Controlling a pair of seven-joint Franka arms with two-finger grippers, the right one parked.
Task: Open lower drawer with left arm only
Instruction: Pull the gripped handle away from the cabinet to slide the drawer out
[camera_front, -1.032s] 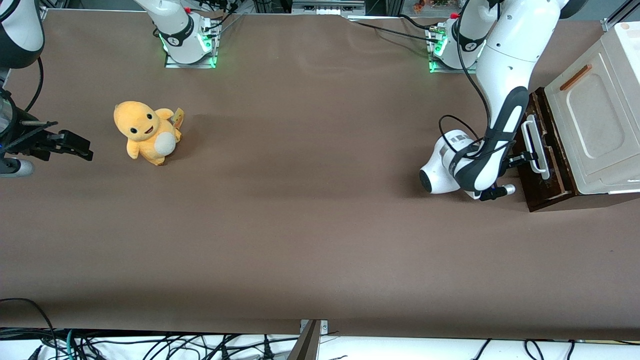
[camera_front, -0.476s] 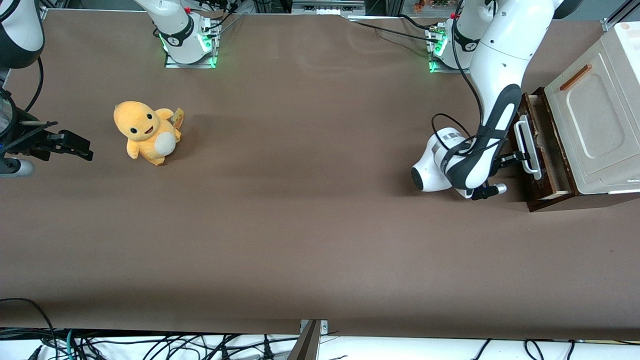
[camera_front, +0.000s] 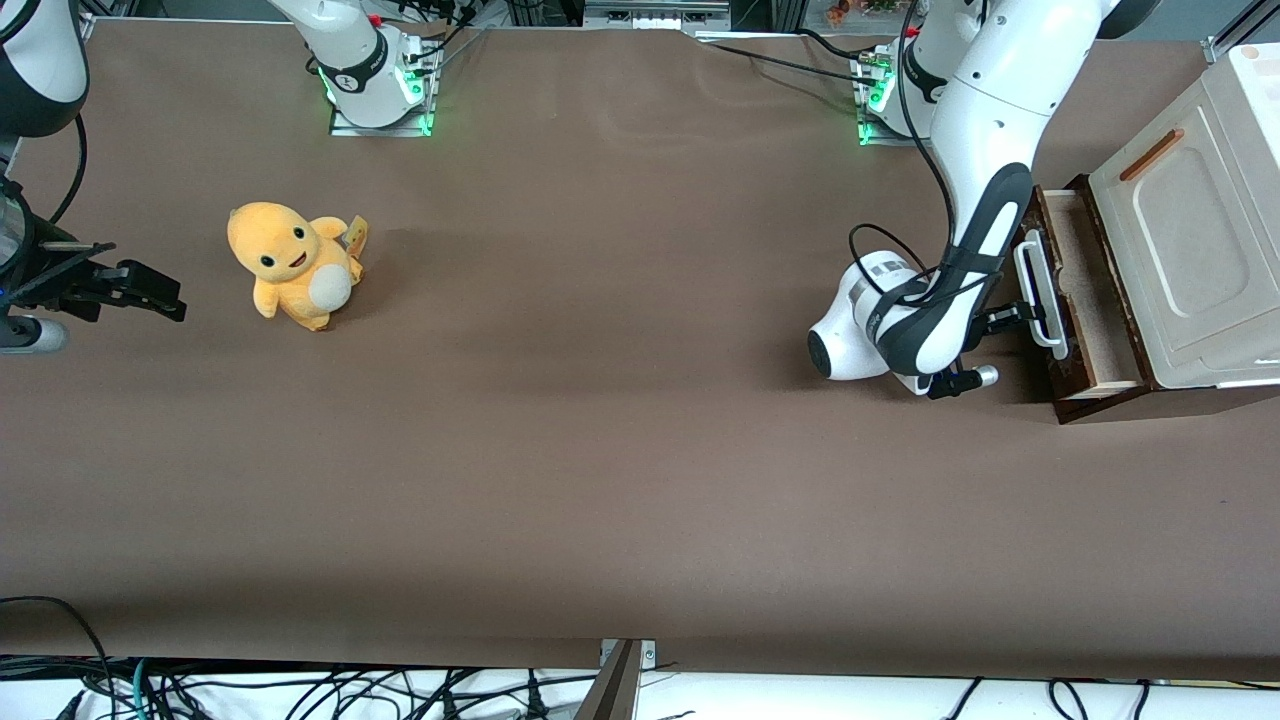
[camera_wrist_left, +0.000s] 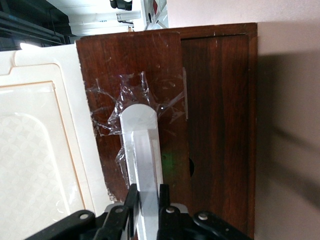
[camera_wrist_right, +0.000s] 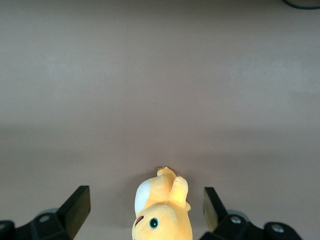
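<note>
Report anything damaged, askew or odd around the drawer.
Crumpled clear tape is stuck on the drawer front around the end of the white handle, like a makeshift repair. The gripper is shut on that handle. Otherwise nothing stands out.

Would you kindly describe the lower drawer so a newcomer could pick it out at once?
At the working arm's end of the table stands a cabinet. The lower drawer juts from its upper part, under a cream panel. The gripper pinches its white loop handle.
</note>
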